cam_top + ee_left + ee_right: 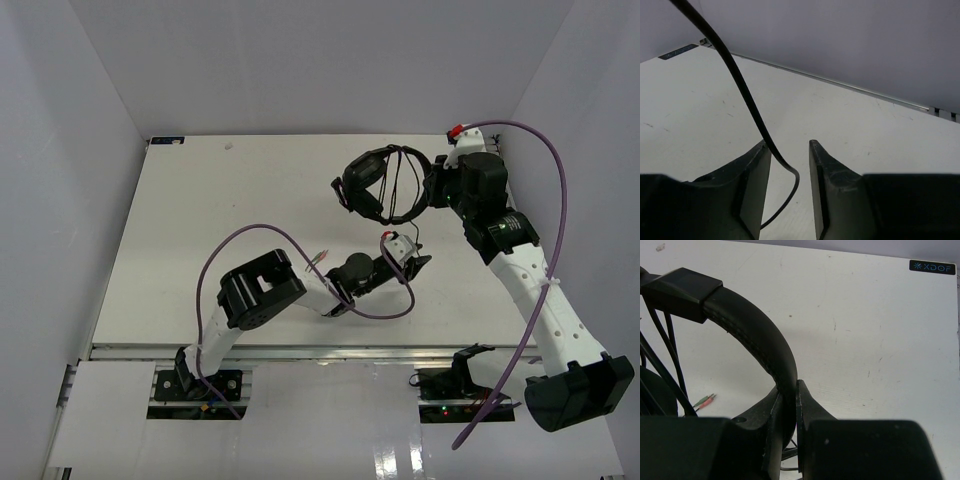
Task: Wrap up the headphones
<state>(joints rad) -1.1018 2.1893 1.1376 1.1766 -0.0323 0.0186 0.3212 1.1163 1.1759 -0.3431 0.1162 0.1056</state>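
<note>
Near the middle of the white desk [220, 200], the left end effector [408, 256] reaches toward the right; its wrist camera shows the two fingers apart, with the thin black cord [740, 80] running down between them, not pinched; whether the cord brushes either finger cannot be told. Just to its left, the small reddish plugs [320, 258] lie on the desk beside a loop of purple arm cable [240, 235].

Farther back and to the right, the headphones [385, 185] are held up off the desk; the right end effector [788, 390] is clamped on the arched headband [755, 335], fingers pressed to either side of it. Several strands of cord cross the open arch of the band, and one strand drops from there toward the left end effector.

By my reading, the wrapping is partly done and the step in hand is collecting the loose cord for another turn. The next move likely calls for the left fingers to close on the cord, then carry it up and around the band while the right arm holds the headset steady; slack must be kept from snagging.

Hard to make out: the number of turns already on the band; the cord's path from the left fingers to the plugs; the earcups, which are cut off in the right wrist view.
</note>
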